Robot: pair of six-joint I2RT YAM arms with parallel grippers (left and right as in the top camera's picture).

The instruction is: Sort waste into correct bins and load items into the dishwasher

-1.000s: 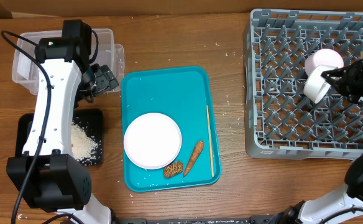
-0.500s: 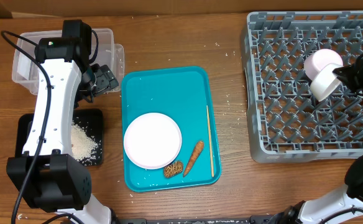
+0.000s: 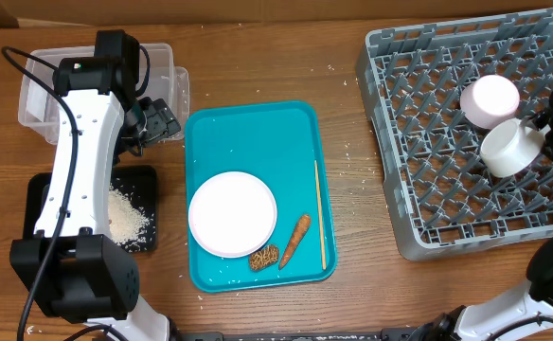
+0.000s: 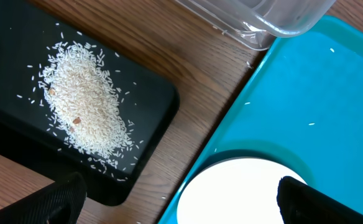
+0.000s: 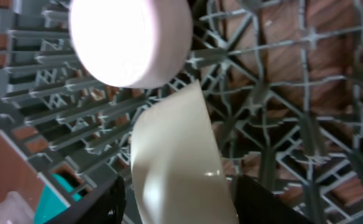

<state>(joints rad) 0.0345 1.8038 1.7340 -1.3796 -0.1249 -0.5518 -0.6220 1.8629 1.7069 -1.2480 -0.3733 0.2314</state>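
Brown wooden bench [image 3: 352,57]. At its right edge the right gripper [image 3: 544,141] is opening around a cream cup [image 3: 507,150] over the grey rack [image 3: 428,189]. The left gripper [image 3: 160,120], spread and empty, hovers near the top-left corner.

A robot test bench staged as a kitchen: cabled arms [image 3: 78,170] at a wooden table [image 3: 352,284], a grey dish rack [image 3: 419,142] under the right fingers [image 5: 275,199], and a black rice tray [image 4: 150,106] and teal tray [image 4: 306,81] beneath the left fingers [image 4: 321,199].
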